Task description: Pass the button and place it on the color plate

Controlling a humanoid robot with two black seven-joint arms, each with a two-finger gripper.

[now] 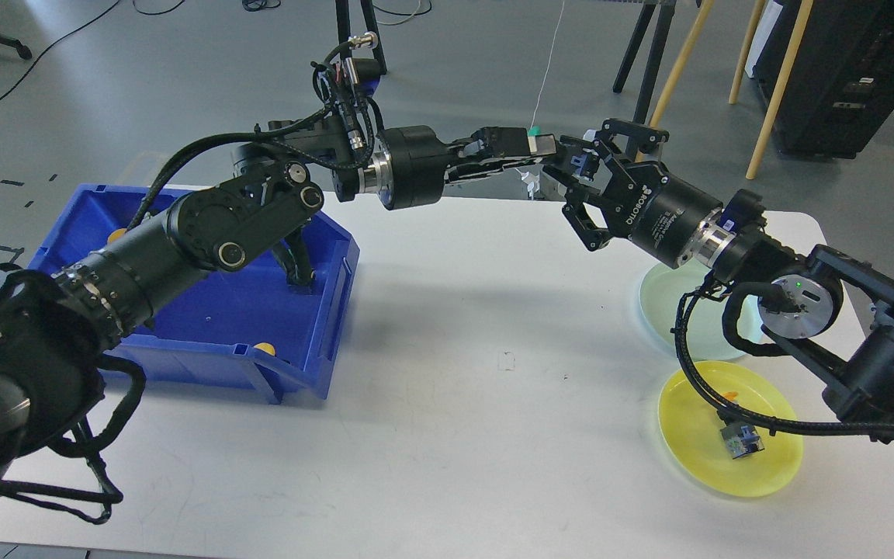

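Above the white table (447, 373), your left gripper (536, 147) and right gripper (575, 167) meet, left fingers clamped on a small green button (534, 130), right fingers spread apart around it. Below your right arm lie a pale green round plate (660, 310) and a yellow round plate (695, 442).

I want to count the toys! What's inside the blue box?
Inside the blue bin, two small yellow pieces show: one at the back, one at the front rim. The left arm covers much of the floor, so more could be hidden.
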